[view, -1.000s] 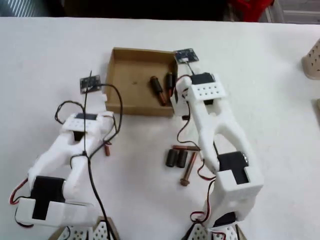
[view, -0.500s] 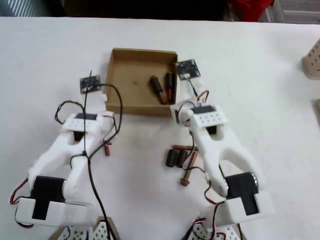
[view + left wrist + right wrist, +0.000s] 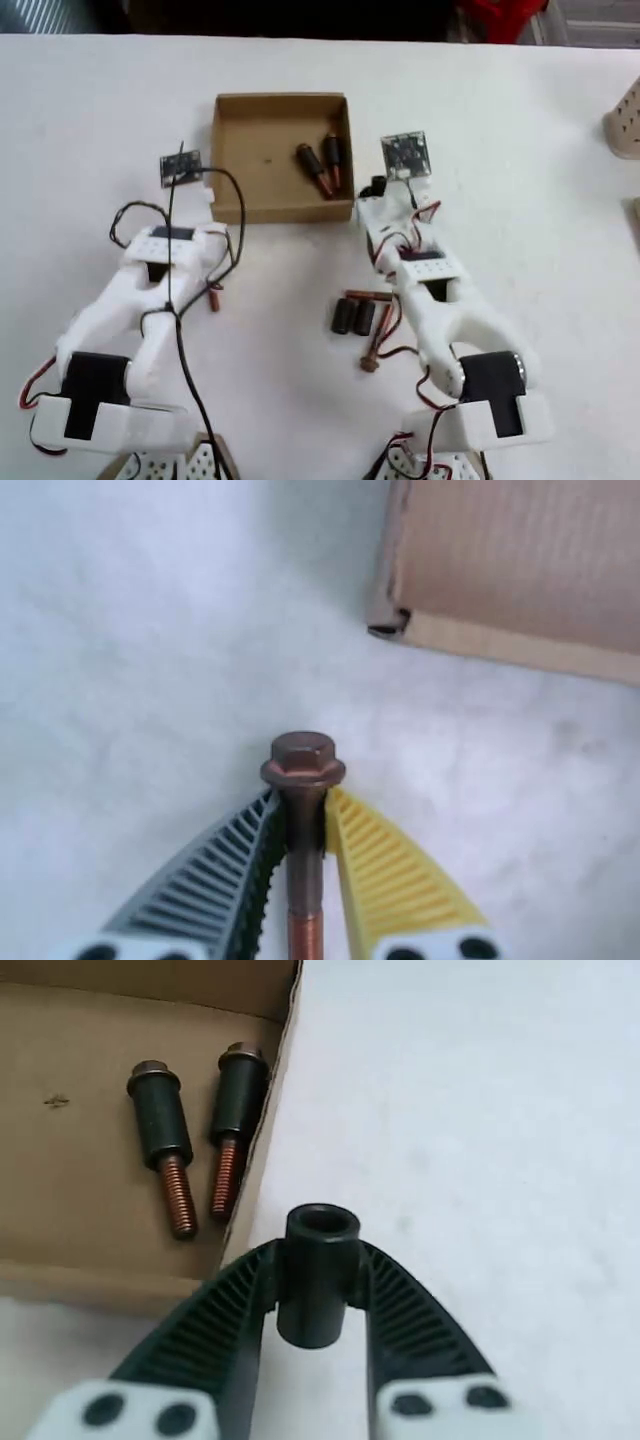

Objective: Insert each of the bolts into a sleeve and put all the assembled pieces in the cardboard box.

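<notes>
While left end effector point(image 3: 302, 800) clamps a bolt point(image 3: 303, 764), right end effector point(image 3: 318, 1252) grips sleeve point(image 3: 318, 1298)

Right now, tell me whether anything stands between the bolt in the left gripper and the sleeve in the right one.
Nothing squarely. The left gripper holds the bolt, the right gripper the sleeve, with table between. The near corner of the cardboard box sits close to that line; the loose sleeves lie off it.

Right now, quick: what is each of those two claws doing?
Left gripper: closed on a copper-coloured bolt.
Right gripper: closed on a black sleeve.
</notes>
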Controlling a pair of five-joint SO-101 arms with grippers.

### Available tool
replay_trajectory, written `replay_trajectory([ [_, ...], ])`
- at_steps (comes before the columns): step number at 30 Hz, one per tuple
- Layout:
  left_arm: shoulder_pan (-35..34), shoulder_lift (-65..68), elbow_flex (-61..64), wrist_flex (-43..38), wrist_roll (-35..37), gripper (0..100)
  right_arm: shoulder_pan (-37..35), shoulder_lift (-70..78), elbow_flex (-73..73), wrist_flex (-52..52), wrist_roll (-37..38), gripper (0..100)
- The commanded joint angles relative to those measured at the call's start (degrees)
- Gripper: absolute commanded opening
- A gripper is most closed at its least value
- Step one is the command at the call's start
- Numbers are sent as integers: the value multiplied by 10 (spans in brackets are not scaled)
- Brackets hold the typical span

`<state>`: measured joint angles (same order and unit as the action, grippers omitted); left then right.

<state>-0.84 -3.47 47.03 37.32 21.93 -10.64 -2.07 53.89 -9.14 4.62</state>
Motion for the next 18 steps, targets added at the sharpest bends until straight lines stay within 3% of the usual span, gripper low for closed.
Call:
replay_trajectory([
  [1, -6, -1, -33, -4, -4, 22, 17, -30, 31, -87, -2, 16],
  [9, -4, -1, -33, -4, -4, 22, 19, -30, 160, -381, 38, 16],
  [18, -4, -1, -33, -4, -4, 22, 7, -29, 240, -555, 40, 16],
])
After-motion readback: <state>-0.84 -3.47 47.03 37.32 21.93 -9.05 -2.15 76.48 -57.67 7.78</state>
